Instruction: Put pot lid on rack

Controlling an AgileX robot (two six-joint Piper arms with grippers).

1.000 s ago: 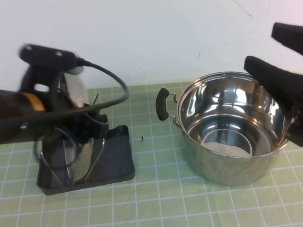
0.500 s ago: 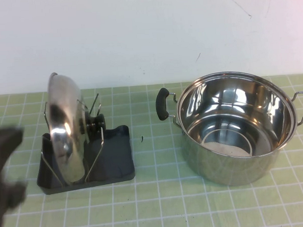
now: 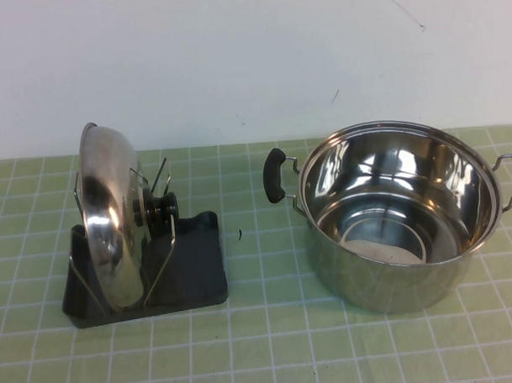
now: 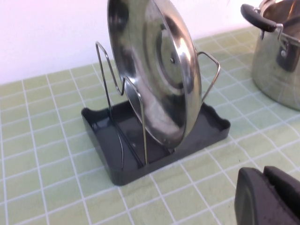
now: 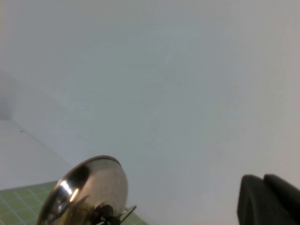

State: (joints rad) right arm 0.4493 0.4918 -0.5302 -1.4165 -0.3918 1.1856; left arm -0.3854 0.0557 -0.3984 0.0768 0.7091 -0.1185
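Pot lid (image 3: 112, 217) now standing upright between prongs of rack (image 3: 192, 273), left of frame, unheld. Left gripper (image 4: 268, 196) and right gripper (image 5: 268, 199) both gone from high view since a second ago, both closed on nothing. Task looking complete.

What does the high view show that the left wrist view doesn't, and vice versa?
High view but not left wrist view: the whole pot with its empty inside, and the pot lid's black knob; neither arm shows. Left wrist view only: the pot lid's concave underside, and the left gripper low in the corner, off the lid, jaws together. Both: the pot lid standing on edge between the wire prongs of the rack. The right gripper appears only in its own wrist view.
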